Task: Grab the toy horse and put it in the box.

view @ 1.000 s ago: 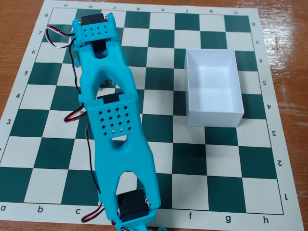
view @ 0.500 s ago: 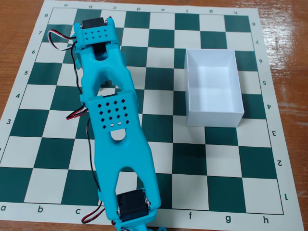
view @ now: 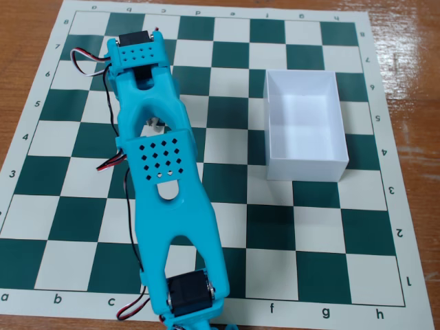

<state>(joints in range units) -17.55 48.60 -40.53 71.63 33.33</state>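
The chessboard mat carries edge labels: letters a, b, c, f, g, h along the bottom (upside down along the top), numbers 1–8 down both sides.

Turquoise plastic arm, perforated panels, black servos, red-black-white cables; fingers apparently hidden beneath.
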